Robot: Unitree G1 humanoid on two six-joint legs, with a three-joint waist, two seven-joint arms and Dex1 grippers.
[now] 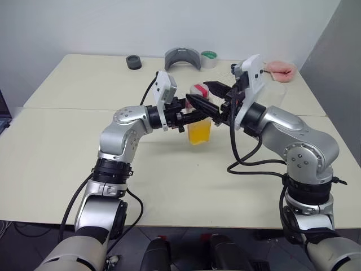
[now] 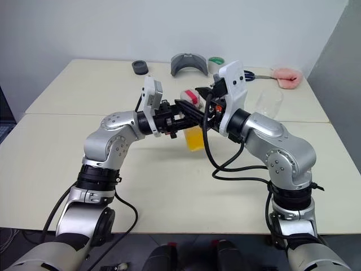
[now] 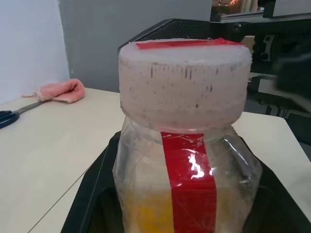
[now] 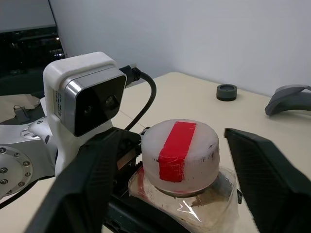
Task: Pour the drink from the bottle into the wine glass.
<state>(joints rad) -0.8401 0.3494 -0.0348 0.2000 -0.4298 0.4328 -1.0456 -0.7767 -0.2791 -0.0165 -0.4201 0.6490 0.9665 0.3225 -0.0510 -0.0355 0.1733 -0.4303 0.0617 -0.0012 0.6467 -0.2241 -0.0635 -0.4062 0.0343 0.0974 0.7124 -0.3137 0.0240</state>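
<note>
Left arm reaches level across frame centre — left gripper jaws clamped on the bottle, held upright above the bench, drink low inside. Right gripper — jaws apart, one finger either side of the cap. Wine glass upper right.

Both arms bent inward, meeting mid-desk. Left gripper points level toward the right and is clamped tight. Right gripper angles in from the opposite side, fingers spread apart.
</note>
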